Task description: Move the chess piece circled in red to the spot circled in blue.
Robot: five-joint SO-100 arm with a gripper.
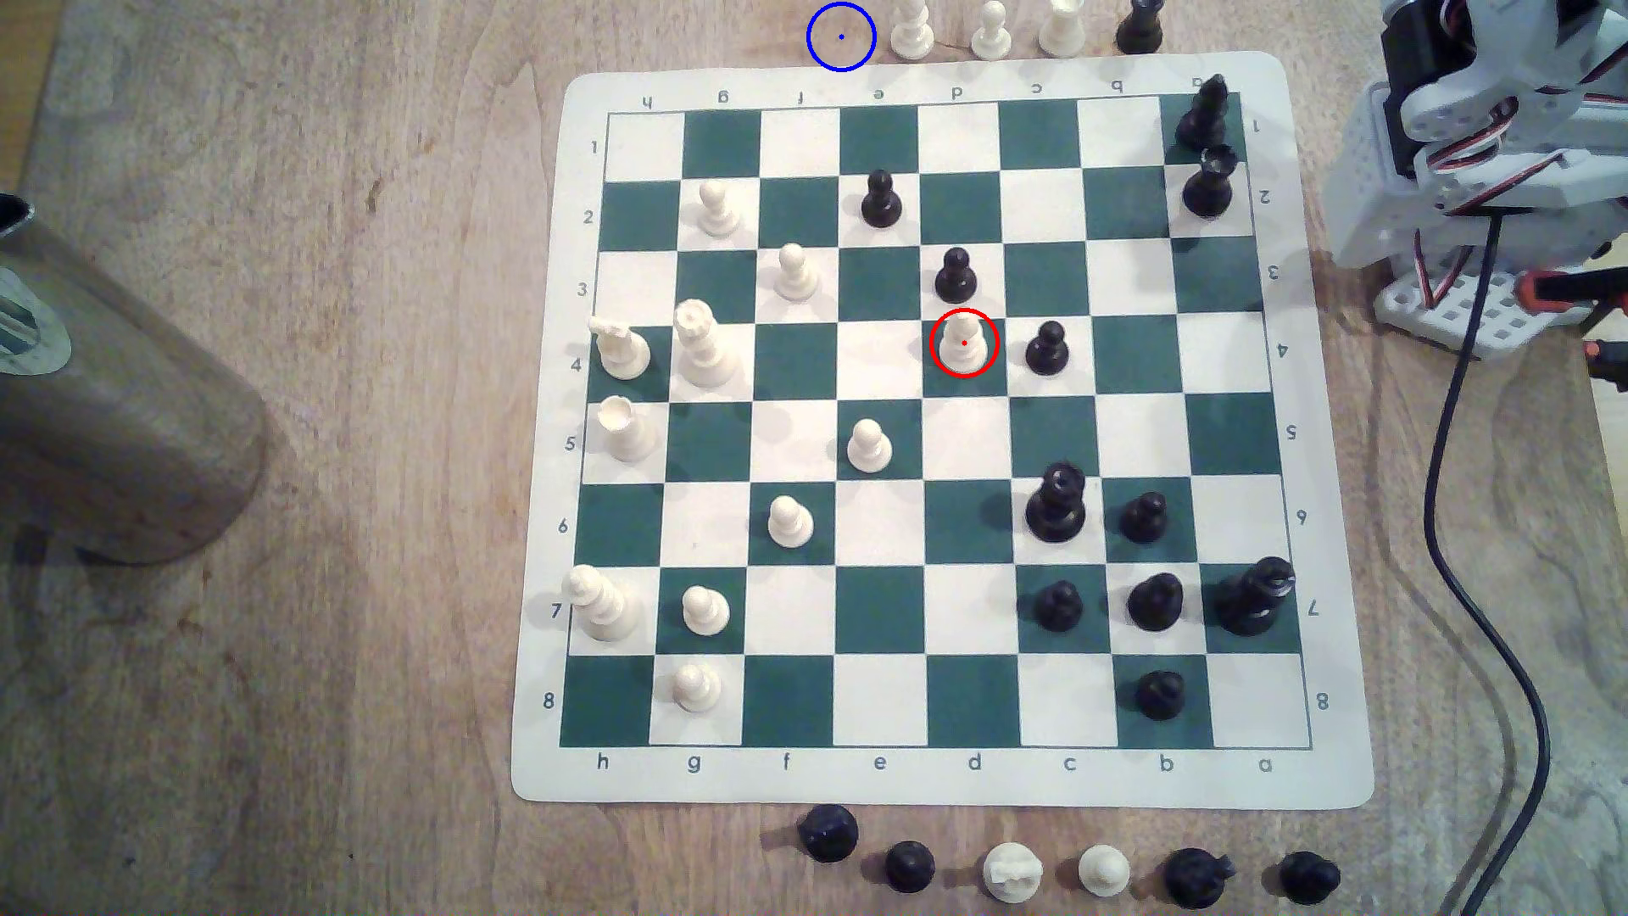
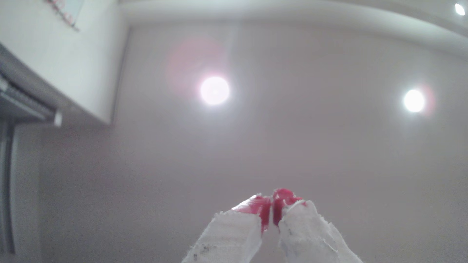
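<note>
arm (image 1: 1489,158) folded, hand (image 2: 272,215) closed, ceilingward

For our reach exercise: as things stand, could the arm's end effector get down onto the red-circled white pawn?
Probably yes, from above. The small cream-white plastic pawn has open air overhead, but black pawns stand on adjoining squares. The end effector, red-tipped, is closed and pointing at the ceiling, so it must open and swing down.

You see the row of pieces (image 1: 991,31) at the tabletop's far edge cropped, and the arm (image 1: 1498,158) cut off too.
</note>
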